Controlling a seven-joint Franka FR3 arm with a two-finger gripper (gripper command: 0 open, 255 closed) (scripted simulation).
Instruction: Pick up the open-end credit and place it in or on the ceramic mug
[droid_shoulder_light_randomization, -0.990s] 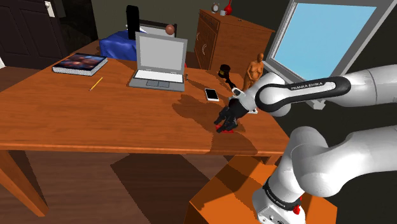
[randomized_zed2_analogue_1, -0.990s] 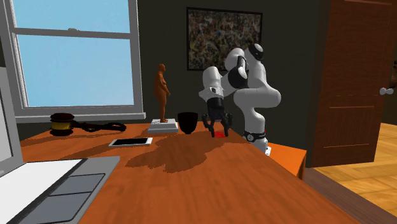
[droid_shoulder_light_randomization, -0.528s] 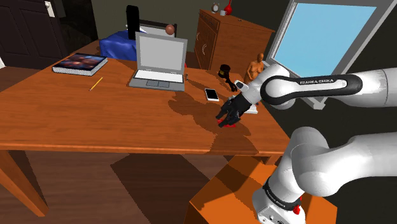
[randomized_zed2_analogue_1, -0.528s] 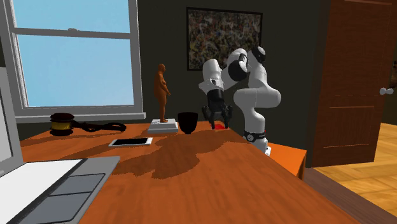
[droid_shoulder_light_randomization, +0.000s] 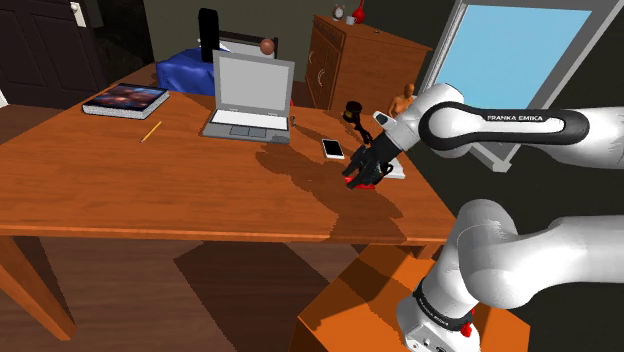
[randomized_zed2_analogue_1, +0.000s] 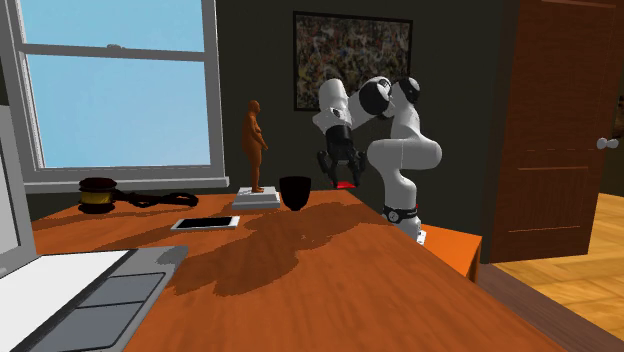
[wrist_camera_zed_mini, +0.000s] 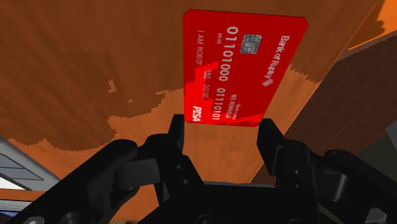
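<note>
Red card (wrist_camera_zed_mini: 242, 70) is pinched between the two black fingers (wrist_camera_zed_mini: 270, 137) of the end effector (wrist_camera_zed_mini: 222, 127). It hangs in the air over the brown desk (droid_shoulder_light_randomization: 150, 185). The dark mug (randomized_zed2_analogue_1: 294, 192) stands on the desk near it, lower down, beside a small brown statue (randomized_zed2_analogue_1: 255, 140).

The wooden table (droid_shoulder_light_randomization: 150, 200) carries an open laptop (droid_shoulder_light_randomization: 250, 100) near its far edge in the shoulder view. A book (droid_shoulder_light_randomization: 125, 101) lies flat toward the far left corner. A pencil (droid_shoulder_light_randomization: 151, 131) lies near it, between book and laptop. A phone (droid_shoulder_light_randomization: 333, 148) lies flat to the laptop's right. A brown figurine (randomized_zed2_analogue_1: 255, 140) stands upright on a white base beside the window (randomized_zed2_analogue_1: 120, 90). A painting (randomized_zed2_analogue_1: 352, 60) hangs on the dark wall. A wooden door (randomized_zed2_analogue_1: 560, 130) stands at the second exterior view's right.
</note>
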